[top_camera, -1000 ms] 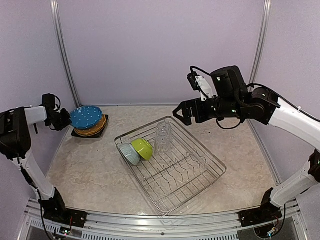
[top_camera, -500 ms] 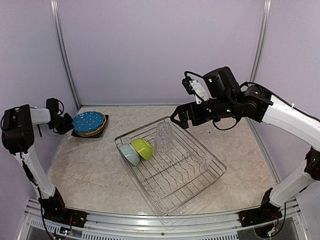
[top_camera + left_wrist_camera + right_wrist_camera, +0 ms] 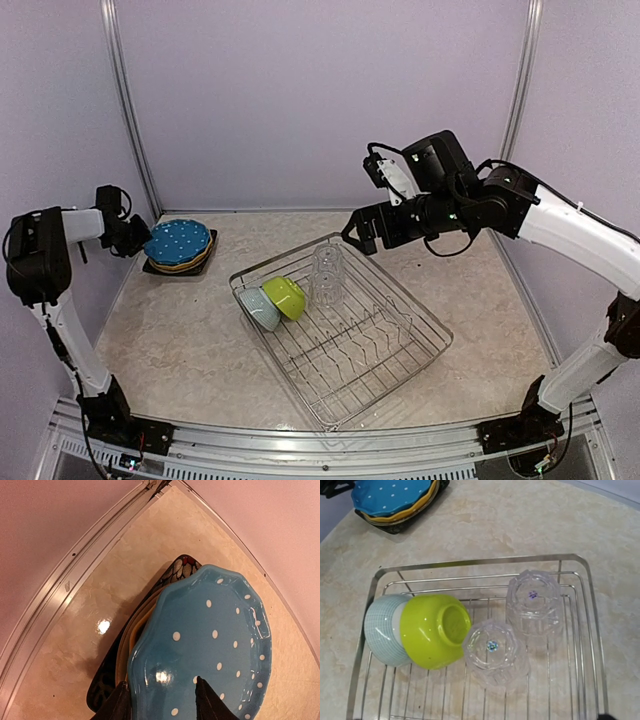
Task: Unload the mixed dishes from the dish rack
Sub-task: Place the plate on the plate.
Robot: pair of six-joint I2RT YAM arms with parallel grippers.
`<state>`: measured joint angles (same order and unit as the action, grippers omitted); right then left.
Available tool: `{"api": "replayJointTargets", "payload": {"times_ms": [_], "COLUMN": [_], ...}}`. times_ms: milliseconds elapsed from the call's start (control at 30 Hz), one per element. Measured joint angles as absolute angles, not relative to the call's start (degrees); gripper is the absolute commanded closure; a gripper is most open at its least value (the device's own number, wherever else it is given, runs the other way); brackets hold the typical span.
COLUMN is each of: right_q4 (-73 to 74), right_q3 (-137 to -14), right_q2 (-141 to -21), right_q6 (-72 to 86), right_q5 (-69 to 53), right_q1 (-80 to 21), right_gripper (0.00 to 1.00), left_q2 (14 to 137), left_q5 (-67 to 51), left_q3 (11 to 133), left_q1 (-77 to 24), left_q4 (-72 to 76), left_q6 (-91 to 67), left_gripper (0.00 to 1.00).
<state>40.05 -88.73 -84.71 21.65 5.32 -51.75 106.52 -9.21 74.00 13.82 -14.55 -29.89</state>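
The dish rack point(image 3: 438, 331) sits mid-table, holding a lime bowl point(image 3: 285, 297) leaning on a pale-blue bowl point(image 3: 259, 309) and two clear upturned glasses point(image 3: 328, 259) point(image 3: 324, 291). At the far left, the blue-dotted plate point(image 3: 178, 240) lies on top of a stack with an orange plate point(image 3: 193, 261) and the black square plate point(image 3: 152, 266) beneath. My left gripper point(image 3: 140, 240) is at that plate's left rim, jaws parted, with the rim point(image 3: 150, 680) between the fingers. My right gripper point(image 3: 362, 232) hovers open above the rack's far corner, over the glasses point(image 3: 492, 652) point(image 3: 534, 602).
The metal frame post point(image 3: 130, 120) and the purple wall stand close behind the plate stack. The rack's rows of upright tines point(image 3: 345, 345) fill its near half. The wall joint point(image 3: 75, 575) runs just left of the stack.
The blue-dotted plate came down from a tilt to lie flat on the stack, and my left jaws parted from it. My right arm shifted slightly left, still open.
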Motion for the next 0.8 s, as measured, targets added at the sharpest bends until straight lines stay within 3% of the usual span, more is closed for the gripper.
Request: {"api": "replayJointTargets", "payload": {"times_ms": [233,367,533,667,800], "right_q4": [40.4,41.1,41.9,42.1,42.1], "right_q3": [-89.4,-91.2,-91.9,-91.9,-91.9], "right_q2": [-85.3,-87.4,-88.6,-88.6,-88.6], "right_q6": [22.6,23.2,21.9,21.4,21.2], "right_q5": [5.7,6.0,4.3,2.5,1.4], "right_q1": [-51.4,-51.2,-51.2,-50.6,-50.0], "right_gripper": [0.01,0.01,0.01,0.01,0.01], "left_q2": [106.5,106.4,106.4,106.5,108.7], "left_q5": [-8.2,-6.3,-3.0,-0.8,-0.6], "left_q3": [76.5,77.9,81.3,83.6,86.3], "left_q1": [13.3,13.1,13.0,13.1,13.1], "left_q4": [-15.2,-17.5,-22.5,-25.1,-26.6], "left_q6": [-29.5,-29.1,-27.6,-26.0,-24.8], "left_gripper": [0.24,0.21,0.28,0.50,0.62]}}
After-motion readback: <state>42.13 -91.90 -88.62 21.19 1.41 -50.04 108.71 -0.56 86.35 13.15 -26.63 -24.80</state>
